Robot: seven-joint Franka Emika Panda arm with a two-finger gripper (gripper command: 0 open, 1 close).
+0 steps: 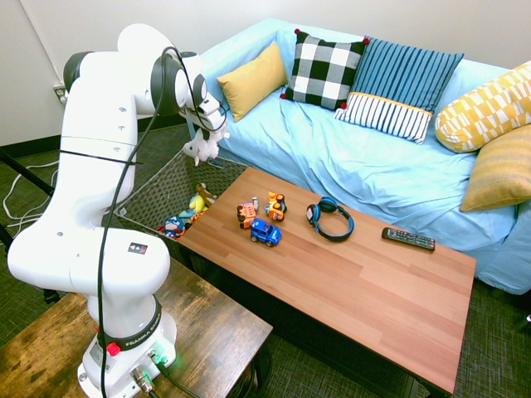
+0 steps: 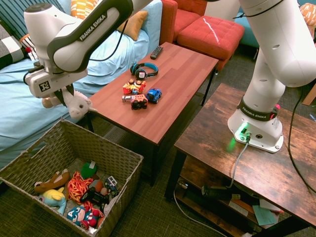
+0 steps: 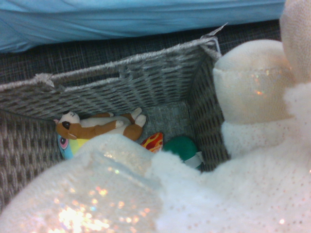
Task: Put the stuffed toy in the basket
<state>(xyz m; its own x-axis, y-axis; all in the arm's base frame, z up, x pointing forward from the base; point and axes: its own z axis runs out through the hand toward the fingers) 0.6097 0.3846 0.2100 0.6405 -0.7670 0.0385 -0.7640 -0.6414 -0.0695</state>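
The stuffed toy (image 2: 78,106) is white and fluffy and hangs from my gripper (image 2: 64,96), which is shut on its upper part. It dangles above the far end of the basket (image 2: 101,144), a large grey woven bin on the floor beside the sofa, at the end of the coffee table. From the other side, the stuffed toy (image 1: 202,149) hangs under the gripper (image 1: 206,135), over the basket (image 1: 158,186). In the wrist view the stuffed toy (image 3: 243,194) fills the foreground, with the basket's inner wall (image 3: 121,82) below it.
Several toys lie in the basket, among them a brown plush dog (image 3: 97,127) and a green item (image 3: 182,147). The wooden coffee table (image 1: 357,290) holds toy cars (image 1: 265,232), blue headphones (image 1: 329,217) and a remote (image 1: 407,239). Behind it is the blue sofa (image 1: 348,157).
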